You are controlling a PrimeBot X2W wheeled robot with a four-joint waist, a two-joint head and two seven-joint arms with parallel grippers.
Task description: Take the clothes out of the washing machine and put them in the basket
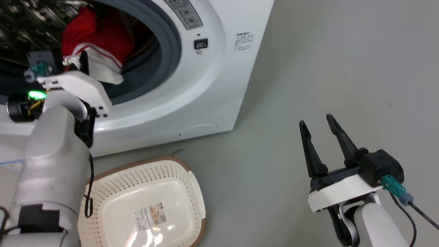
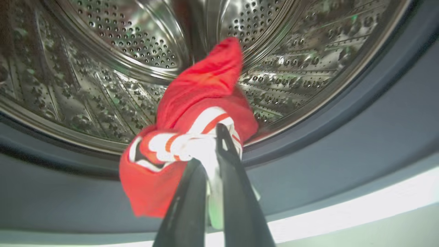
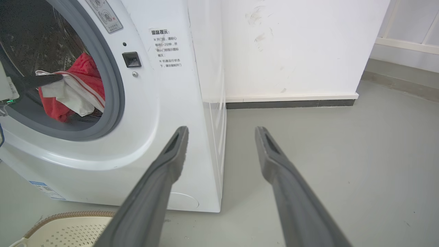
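The clothes (image 1: 97,39) are a red bundle with white stripes, hanging at the mouth of the washing machine (image 1: 209,89). My left gripper (image 1: 83,58) reaches into the opening and is shut on them. From the left wrist, the gripper (image 2: 207,147) pinches the white-striped part of the clothes (image 2: 205,82), lifted in front of the steel drum (image 2: 137,41). The basket (image 1: 144,163) stands on the floor below the opening, holding nothing but its label. My right gripper (image 1: 316,120) is open over the floor to the right, nothing between its fingers (image 3: 171,154).
The grey rubber ring (image 2: 343,137) lies just below the held bundle. From the right wrist I see the machine (image 3: 164,113), the clothes (image 3: 85,68), the basket's rim (image 3: 68,214) and a white wall (image 3: 291,51) behind. Grey floor (image 1: 343,68) stretches to the right.
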